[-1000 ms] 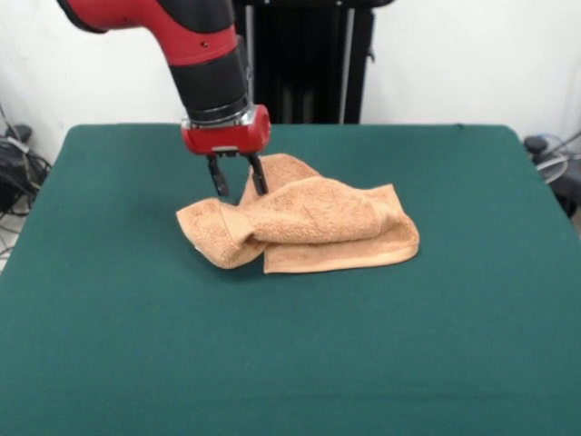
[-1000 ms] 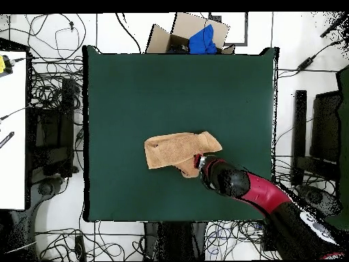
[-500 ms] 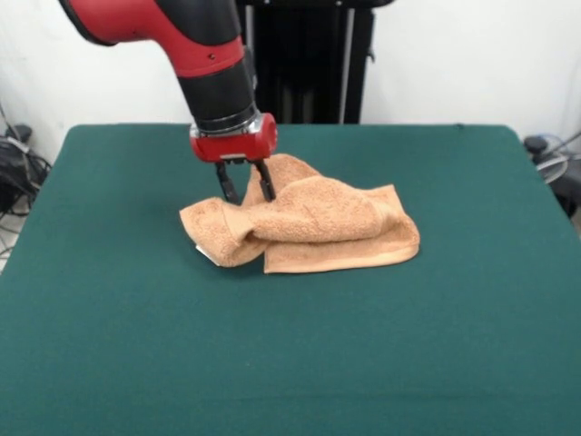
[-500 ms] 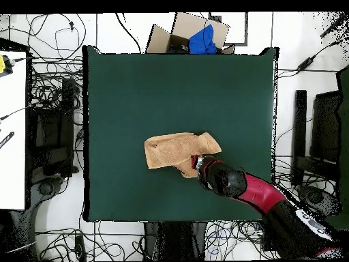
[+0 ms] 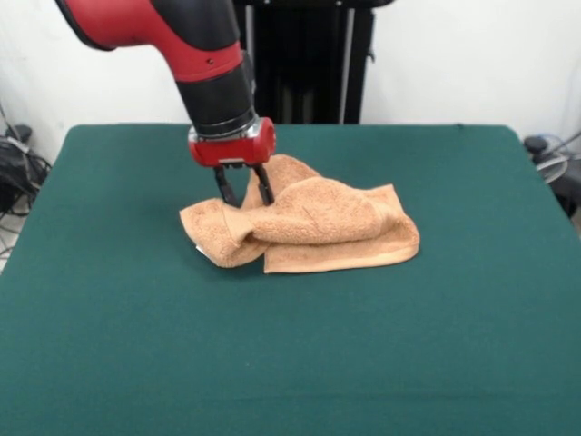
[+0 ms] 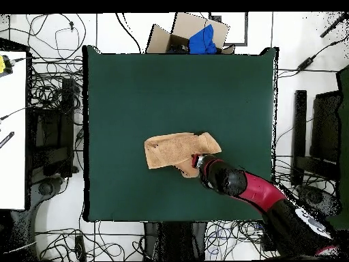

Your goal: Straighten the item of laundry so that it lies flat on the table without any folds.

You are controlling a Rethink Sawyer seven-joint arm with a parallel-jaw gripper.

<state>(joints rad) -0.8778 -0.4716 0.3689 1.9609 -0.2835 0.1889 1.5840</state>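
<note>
Cardboard box (image 6: 183, 33) at the top of the overhead frame, beyond the worktop's edge, holds something blue (image 6: 202, 41). Jaws (image 5: 242, 194) of the red and black arm (image 5: 195, 54) stand almost fully open, their dark tips pressed down at the upper left part of the towel (image 5: 313, 227), with a ridge of terry cloth rising between them; they do not pinch it. Light orange and nubbly, the towel lies near the centre in the front view on the dark green worktop (image 5: 381, 345), bunched and doubled over itself, hemmed edge along the front.
</note>
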